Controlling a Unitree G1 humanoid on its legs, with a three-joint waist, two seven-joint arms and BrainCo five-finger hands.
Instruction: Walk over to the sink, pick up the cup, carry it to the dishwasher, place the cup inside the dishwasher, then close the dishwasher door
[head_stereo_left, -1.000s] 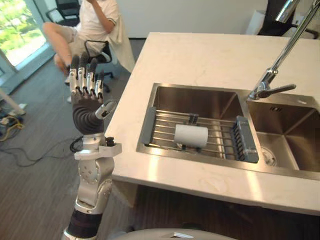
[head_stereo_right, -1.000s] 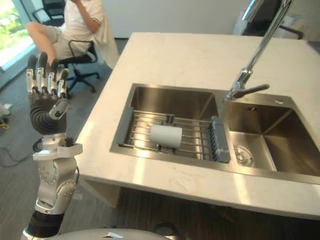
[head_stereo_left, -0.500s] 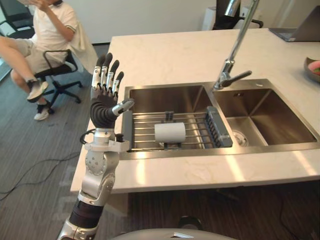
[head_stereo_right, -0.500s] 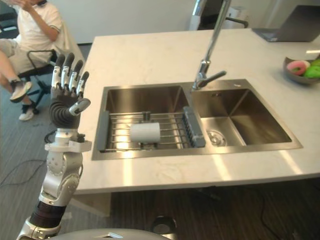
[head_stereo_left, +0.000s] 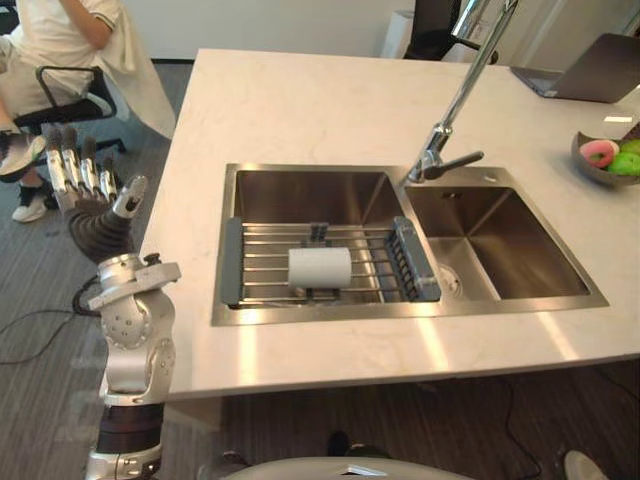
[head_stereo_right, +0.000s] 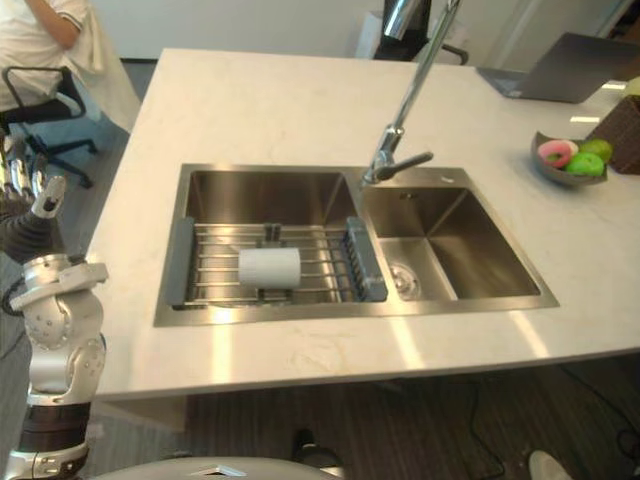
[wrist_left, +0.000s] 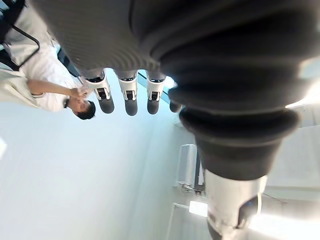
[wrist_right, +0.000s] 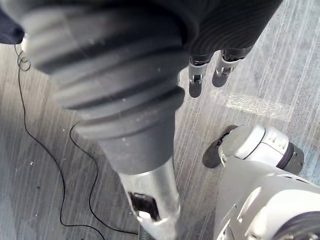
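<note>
The two-basin stainless steel sink (head_stereo_left: 310, 195) sits mid-frame in the pale stone countertop (head_stereo_left: 300, 100). Its left basin holds a wire rack with grey end bars (head_stereo_left: 262, 266), and the white cylindrical cup (head_stereo_left: 320, 267) lies on its side on that rack. The right basin is bare. At the upper right, a dark shallow bowl (head_stereo_left: 588, 172) holds pink and green pieces.

The whole view has swung since half a second ago. The cup keeps its place on the rack. The left hand (head_stereo_left: 95, 215), then overlapping the counter's left edge, now stands clear of it at the left of the frame, fingers straight, spread and empty. The right hand (wrist_right: 196, 80) hangs over grey floor, fingers relaxed, holding nothing.

The tall chrome faucet (head_stereo_left: 455, 110), the grey laptop (head_stereo_left: 590, 72) and the seated person in white (head_stereo_left: 60, 25) are cut off by the frame's top. Which end of the cup is open cannot be told.
</note>
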